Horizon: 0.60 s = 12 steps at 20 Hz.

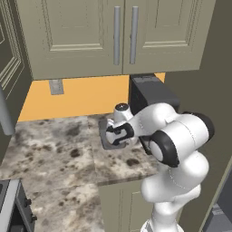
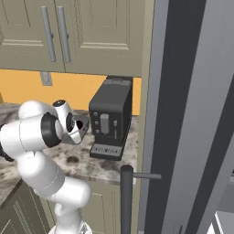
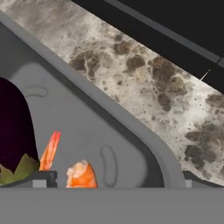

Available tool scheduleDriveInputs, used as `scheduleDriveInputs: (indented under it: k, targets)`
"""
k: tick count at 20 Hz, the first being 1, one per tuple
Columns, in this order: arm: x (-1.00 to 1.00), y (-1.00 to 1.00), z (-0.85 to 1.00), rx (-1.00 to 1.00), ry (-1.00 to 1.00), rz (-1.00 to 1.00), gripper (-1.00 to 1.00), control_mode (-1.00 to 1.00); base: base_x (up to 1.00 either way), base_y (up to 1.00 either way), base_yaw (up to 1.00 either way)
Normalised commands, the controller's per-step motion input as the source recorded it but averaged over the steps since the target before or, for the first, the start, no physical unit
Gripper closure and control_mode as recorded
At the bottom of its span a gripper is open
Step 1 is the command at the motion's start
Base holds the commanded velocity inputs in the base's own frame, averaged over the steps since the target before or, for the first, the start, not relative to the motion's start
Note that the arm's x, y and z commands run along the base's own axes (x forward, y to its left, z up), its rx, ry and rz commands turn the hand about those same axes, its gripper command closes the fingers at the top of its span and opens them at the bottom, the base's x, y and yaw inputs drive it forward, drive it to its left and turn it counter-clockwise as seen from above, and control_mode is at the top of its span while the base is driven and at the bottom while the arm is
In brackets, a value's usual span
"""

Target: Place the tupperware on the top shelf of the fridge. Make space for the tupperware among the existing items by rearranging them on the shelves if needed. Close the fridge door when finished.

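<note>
The tupperware [image 1: 107, 136] [image 2: 83, 123] is a grey tub resting on the marble counter [image 1: 54, 149] beside the coffee machine. My gripper [image 1: 118, 134] [image 2: 75, 126] hangs right over it, pointing down, and is open. In the hand view the tupperware [image 3: 87, 131] is very close, with dark purple and orange food inside. My gripper [image 3: 118, 178] has its jaws wide apart: one fingertip [image 3: 43, 176] is inside the tub and the other is outside its rim. The fridge [image 2: 192, 114] stands at the right, with a bar handle [image 2: 126, 196]. Its top shelf, shelves and existing items are out of view.
A black coffee machine [image 1: 152, 93] [image 2: 109, 116] stands just right of the tub against the orange wall. Beige upper cabinets [image 1: 113, 31] hang low over the counter. A stove corner [image 1: 11, 204] sits at the lower left. Open counter lies left of the tub.
</note>
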Motion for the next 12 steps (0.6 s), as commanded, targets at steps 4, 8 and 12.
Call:
scheduleDriveInputs:
  k: [4, 8, 12]
  targets:
    - [0.23, 0.03, -0.32, 0.00, -0.01, -0.01, -1.00, -1.00, 0.00, 0.00, 0.00]
    - [0.18, 0.05, -0.38, 0.00, -0.03, 0.00, 1.00, -1.00, 0.00, 0.00, 0.00]
    - [0.02, 0.04, -0.23, 0.00, -0.02, 0.00, 1.00, -1.00, 0.00, 0.00, 0.00]
